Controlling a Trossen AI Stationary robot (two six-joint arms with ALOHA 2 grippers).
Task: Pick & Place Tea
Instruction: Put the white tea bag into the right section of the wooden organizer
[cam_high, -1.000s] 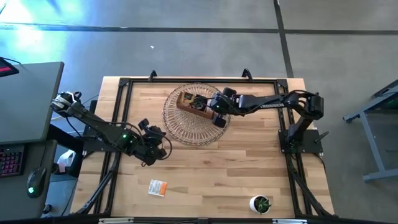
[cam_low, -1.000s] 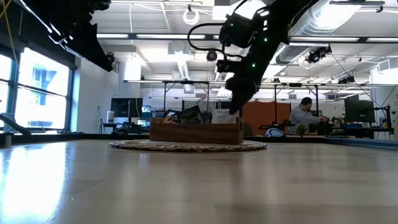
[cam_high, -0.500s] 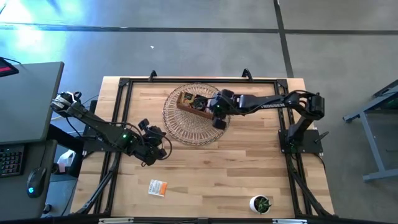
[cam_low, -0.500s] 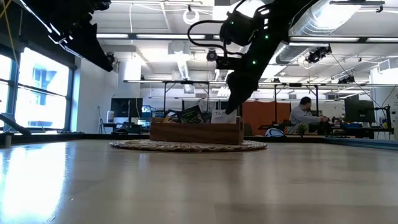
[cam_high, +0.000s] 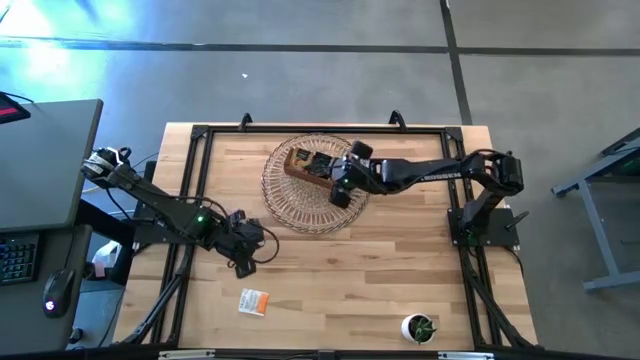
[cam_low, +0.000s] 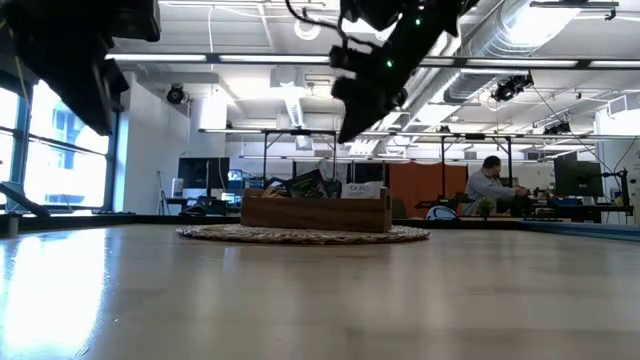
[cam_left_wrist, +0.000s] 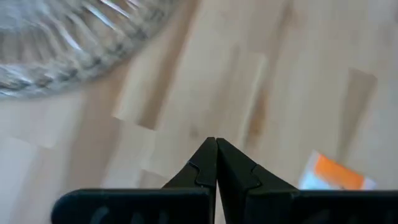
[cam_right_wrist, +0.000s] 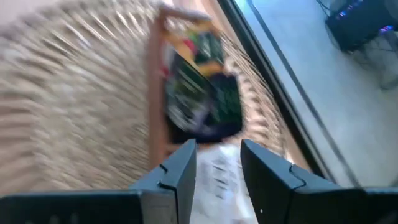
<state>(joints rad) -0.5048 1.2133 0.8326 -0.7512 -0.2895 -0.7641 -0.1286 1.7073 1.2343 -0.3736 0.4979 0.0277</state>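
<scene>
My right claw (cam_high: 338, 186) hangs above the brown wooden three-compartment tray (cam_high: 308, 167), its fingers (cam_right_wrist: 180, 171) spread apart with nothing between them. The tray rests on the round woven wicker mat (cam_high: 290, 205) at the far middle of the pale wooden surface (cam_high: 340, 280). Black flat square paper tea sachets with pale print (cam_right_wrist: 202, 102) stand in the tray, with a white sachet (cam_low: 362, 189) at one end. My left claw (cam_high: 245, 262) hovers over bare surface on the left side, fingers (cam_left_wrist: 205, 171) pressed together and empty. One white-and-orange flat square tea sachet (cam_high: 254, 301) lies on the surface, near the front edge, close to my left claw.
</scene>
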